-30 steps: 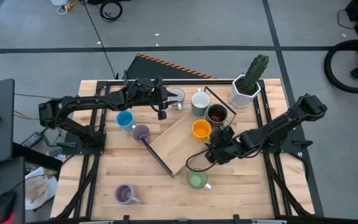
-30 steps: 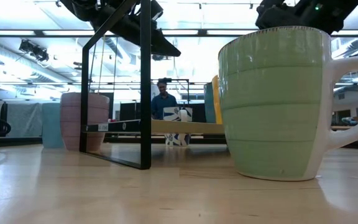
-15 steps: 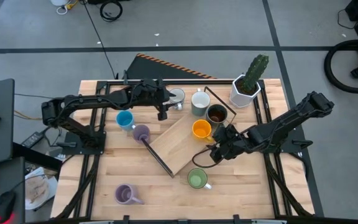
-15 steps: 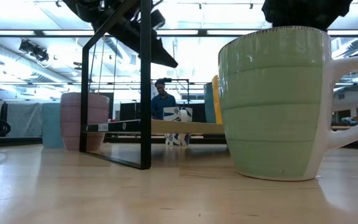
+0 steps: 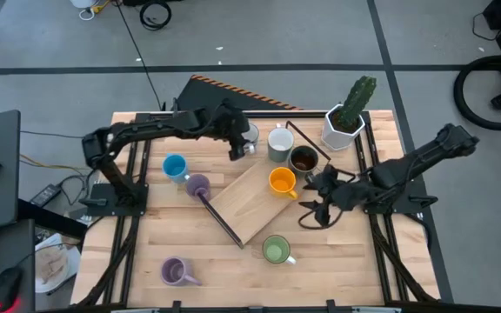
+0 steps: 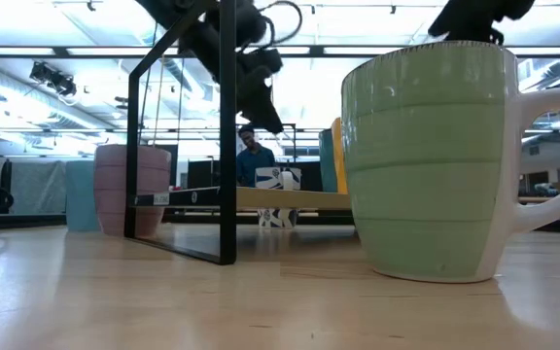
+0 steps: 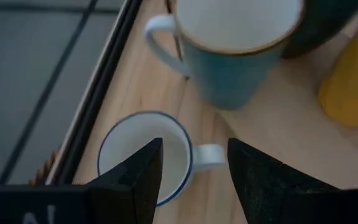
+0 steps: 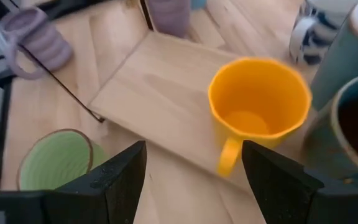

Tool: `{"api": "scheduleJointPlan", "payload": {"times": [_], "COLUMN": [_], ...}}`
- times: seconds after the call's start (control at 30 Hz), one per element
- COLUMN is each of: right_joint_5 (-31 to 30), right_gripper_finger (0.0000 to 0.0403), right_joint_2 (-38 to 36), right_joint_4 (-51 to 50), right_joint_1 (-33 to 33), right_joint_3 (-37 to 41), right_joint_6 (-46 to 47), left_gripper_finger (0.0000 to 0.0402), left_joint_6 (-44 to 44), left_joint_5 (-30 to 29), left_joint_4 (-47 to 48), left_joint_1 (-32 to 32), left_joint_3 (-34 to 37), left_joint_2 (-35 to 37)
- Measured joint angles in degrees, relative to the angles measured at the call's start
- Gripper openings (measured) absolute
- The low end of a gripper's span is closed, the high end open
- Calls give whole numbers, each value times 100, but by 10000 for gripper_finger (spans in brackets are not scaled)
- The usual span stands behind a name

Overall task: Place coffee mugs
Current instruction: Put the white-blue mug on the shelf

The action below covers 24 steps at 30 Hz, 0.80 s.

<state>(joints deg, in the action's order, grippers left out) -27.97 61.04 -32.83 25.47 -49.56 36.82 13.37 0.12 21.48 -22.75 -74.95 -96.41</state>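
One mug [image 5: 282, 181] stands on the board [image 5: 246, 203], another mug [image 5: 276, 250] on the table [image 5: 346, 261] beside it.

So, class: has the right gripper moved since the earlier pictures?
Yes. In the low view the right gripper, open, has risen higher above the table. The green mug stays put.

The bench [image 5: 346, 261] was pale wood with a smooth, lightly satin finish and visible grain. A wooden board [image 5: 246, 200] on it looked matt, edged by a thin black metal frame [image 6: 227, 146]. The green mug [image 6: 426, 165] looked like glazed ceramic, faintly ridged, with a soft sheen. The orange mug [image 8: 258, 102] was smooth and glossy inside.
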Motion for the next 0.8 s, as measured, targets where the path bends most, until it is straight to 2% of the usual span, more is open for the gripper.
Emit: {"api": "scheduleJointPlan", "payload": {"times": [0.1, 0.23, 0.37, 0.47, 0.63, 0.8], "right_joint_5": [-11, -254, -527, -721, -692, -655], "right_gripper_finger": [270, 270, 270, 270, 266, 252], "right_joint_2": [-322, -665, -864, -966, -1162, -1244], "right_joint_4": [-35, -72, -110, -188, -538, -705], "right_joint_1": [0, -8, -51, -93, -326, -512], "right_joint_3": [0, 0, 0, 2, 2, 4], "right_joint_6": [-333, -899, -1817, -1991, -2032, -2100], "left_gripper_finger": [187, 187, 188, 188, 188, 188], "left_joint_6": [-232, -417, -538, -578, -953, -1132], "left_joint_5": [-61, -495, -618, -615, -445, -528], "left_joint_4": [275, 664, 823, 949, 1097, 809], "left_joint_1": [15, 59, 0, -67, -184, -215], "left_joint_3": [-353, -877, -1228, -1388, -1481, -1481], "left_joint_2": [-332, -778, -1104, -1253, -1378, -1480]}}
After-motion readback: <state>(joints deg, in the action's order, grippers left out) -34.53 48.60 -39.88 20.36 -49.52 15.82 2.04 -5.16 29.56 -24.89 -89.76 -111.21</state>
